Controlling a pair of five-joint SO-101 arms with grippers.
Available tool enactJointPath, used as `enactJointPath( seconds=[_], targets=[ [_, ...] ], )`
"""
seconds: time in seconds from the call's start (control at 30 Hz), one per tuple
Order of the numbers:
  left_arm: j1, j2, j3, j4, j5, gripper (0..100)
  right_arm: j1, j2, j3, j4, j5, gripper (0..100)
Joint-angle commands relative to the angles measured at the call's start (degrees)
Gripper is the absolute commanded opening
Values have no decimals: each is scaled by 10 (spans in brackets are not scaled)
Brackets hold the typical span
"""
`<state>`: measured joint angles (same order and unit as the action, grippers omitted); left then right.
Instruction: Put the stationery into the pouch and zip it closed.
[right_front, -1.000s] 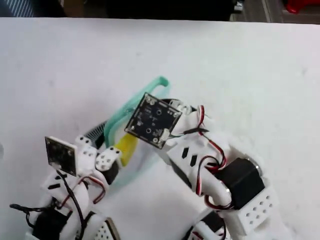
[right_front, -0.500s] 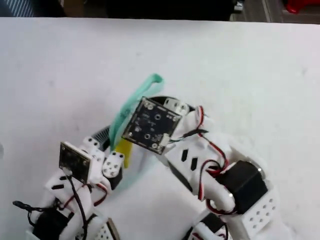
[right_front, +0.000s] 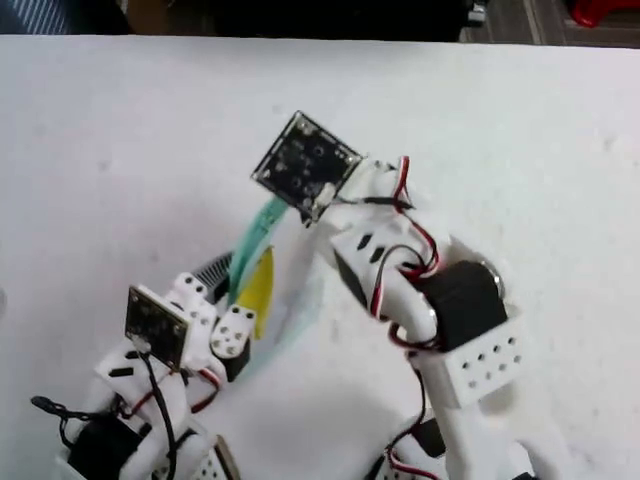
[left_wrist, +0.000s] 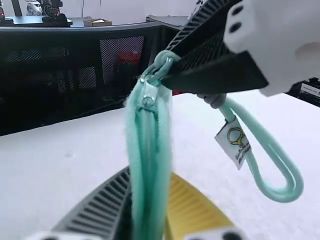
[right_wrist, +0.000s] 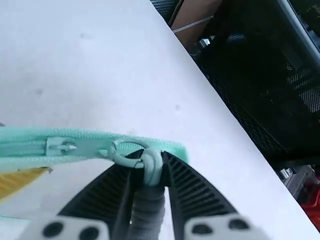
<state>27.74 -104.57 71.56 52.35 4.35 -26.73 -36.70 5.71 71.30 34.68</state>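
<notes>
Pouch (left_wrist: 147, 150) is standing on edge, with the left hand (right_front: 238, 282) clenching the end nearest it, while the right hand (right_wrist: 150, 159) is pinching the zipper cord (right_wrist: 151, 172) at the opposite end.

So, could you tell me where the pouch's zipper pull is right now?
In the right wrist view, the zipper pull is at the pouch's end, clamped in the right gripper above the table.

We look down over the bench (right_front: 520, 130) from a fixed high camera. Our wrist cameras sit close behind the left claw (left_wrist: 149, 200) and right claw (right_wrist: 150, 159), facing forward along them; both take in the pouch (right_wrist: 30, 145) edge between the claws.
</notes>
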Motion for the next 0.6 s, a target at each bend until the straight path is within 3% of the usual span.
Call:
enactJointPath(
  seconds=[0.0,0.3,0.57],
  targets=[
    [6,-4,0,17,-4,20,66,19,-29,-22,1,17],
    [7,-4,-1,24,-4,20,122,69,-32,-79,0,17],
    [7,-4,-2,25,-4,20,-20,55,-100,-101,0,17]
  ],
)
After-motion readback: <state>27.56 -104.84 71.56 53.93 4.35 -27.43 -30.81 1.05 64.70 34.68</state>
